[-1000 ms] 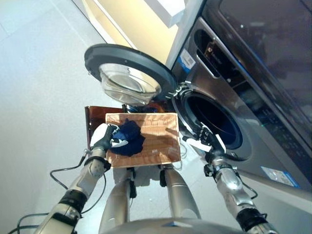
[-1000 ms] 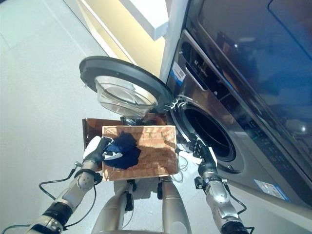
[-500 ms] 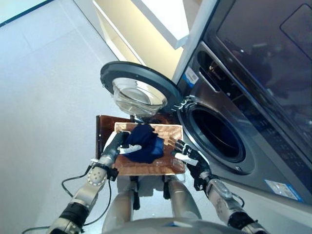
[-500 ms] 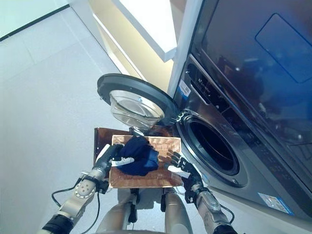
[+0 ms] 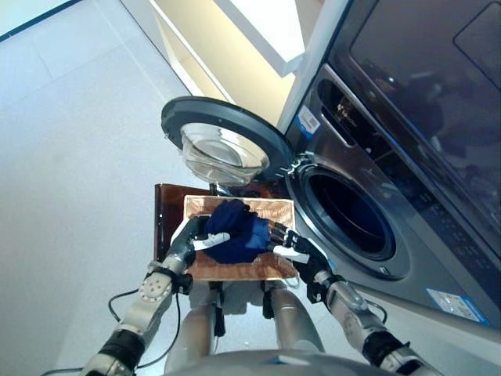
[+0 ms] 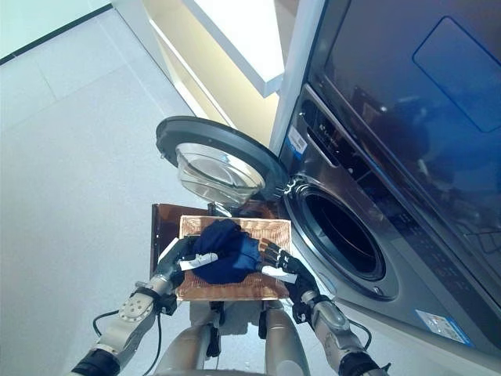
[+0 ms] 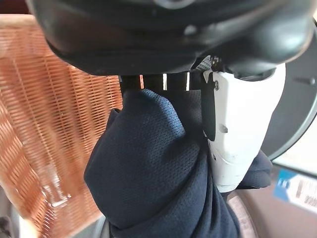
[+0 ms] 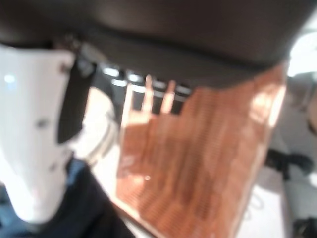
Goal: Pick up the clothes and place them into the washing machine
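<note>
I see the dark blue garment [image 5: 236, 230] bunched over the wicker basket [image 5: 266, 210], which sits beside the washing machine [image 5: 368, 188] and below its open door [image 5: 221, 141]. My left hand [image 5: 190, 237] grips the garment, thumb and fingers curled into it. My right hand [image 5: 291, 250] touches its other side; its fingers are open.

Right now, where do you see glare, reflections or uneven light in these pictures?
Left eye view: the washing machine mirrors the room on its dark upper front, and the open door glass carries bright highlights. Right wrist view: strong light washes over the wicker basket. Left wrist view: the dark blue cloth is unevenly lit, with no glare.
</note>
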